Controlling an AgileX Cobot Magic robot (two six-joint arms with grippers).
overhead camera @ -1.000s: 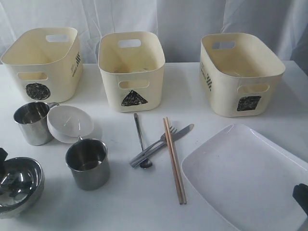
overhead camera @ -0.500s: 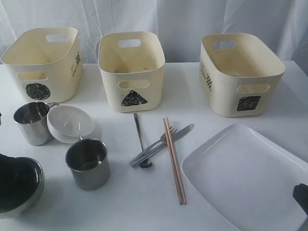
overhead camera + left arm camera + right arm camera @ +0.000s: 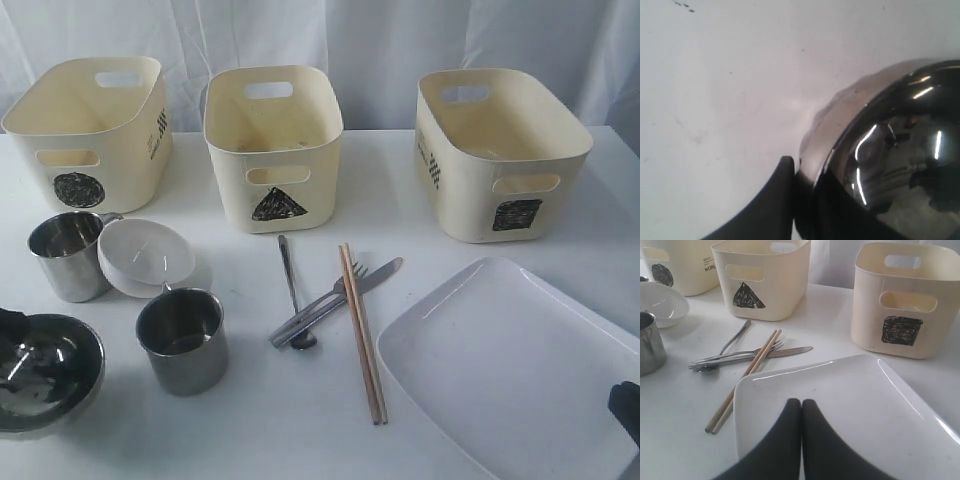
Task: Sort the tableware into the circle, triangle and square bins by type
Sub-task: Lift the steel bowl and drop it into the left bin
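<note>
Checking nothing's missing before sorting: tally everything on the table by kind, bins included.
Steel mugs: 2
Bowls: 2, a steel bowl and a white bowl
Cutlery: 3, a spoon, fork and knife
Chopsticks: 2
Plate: 1
Bins: 3
Total: 13

- Ext cam: raised, on side of tabletop [image 3: 250, 430] opposite the bins, angled down twd circle bin [image 3: 110, 165], triangle bin [image 3: 320, 200], square bin [image 3: 470, 190]; whole layout in frame.
- L wrist cam: v. close, aimed at steel bowl [image 3: 900, 150] rim & bare tabletop.
- R wrist cam: low over white plate [image 3: 865, 400], facing triangle bin & square bin.
- Overlap: ext + R wrist share white plate, cutlery [image 3: 310, 315], chopsticks [image 3: 362, 330]; ext + L wrist share only steel bowl.
</note>
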